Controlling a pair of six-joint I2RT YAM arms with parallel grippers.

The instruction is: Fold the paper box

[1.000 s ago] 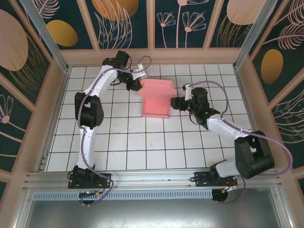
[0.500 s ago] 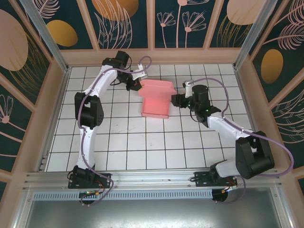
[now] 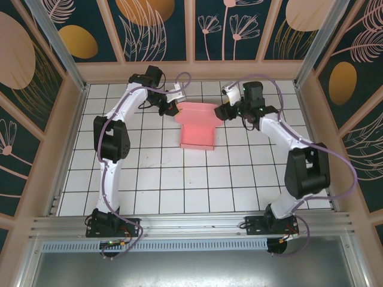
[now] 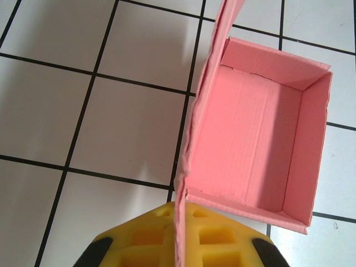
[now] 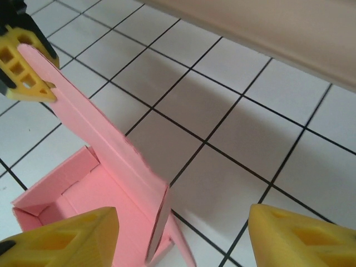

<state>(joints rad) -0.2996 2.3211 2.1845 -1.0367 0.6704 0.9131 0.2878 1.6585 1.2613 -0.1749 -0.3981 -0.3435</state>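
The pink paper box [image 3: 197, 130] lies on the white tiled floor, an open tray with its far flap standing upright. My left gripper [image 3: 174, 106] is shut on the left end of that flap, and the card's edge runs between its yellow fingers [image 4: 222, 239]. The tray's inside [image 4: 250, 139] faces the left wrist camera. My right gripper [image 3: 222, 112] is open at the flap's right end. In the right wrist view the upright flap [image 5: 94, 130] ends between the wide-apart yellow fingers [image 5: 67, 236], touching neither.
Wooden walls [image 3: 191, 70] border the tiled floor [image 3: 179, 179] at the back and sides. A metal rail [image 3: 191, 224] runs along the near edge by the arm bases. Free tiles stretch in front of the box.
The right arm has swung from beside the box's right side up to the far right corner, at the flap's end, its jaws narrowing a little. The left gripper and the box stayed put.
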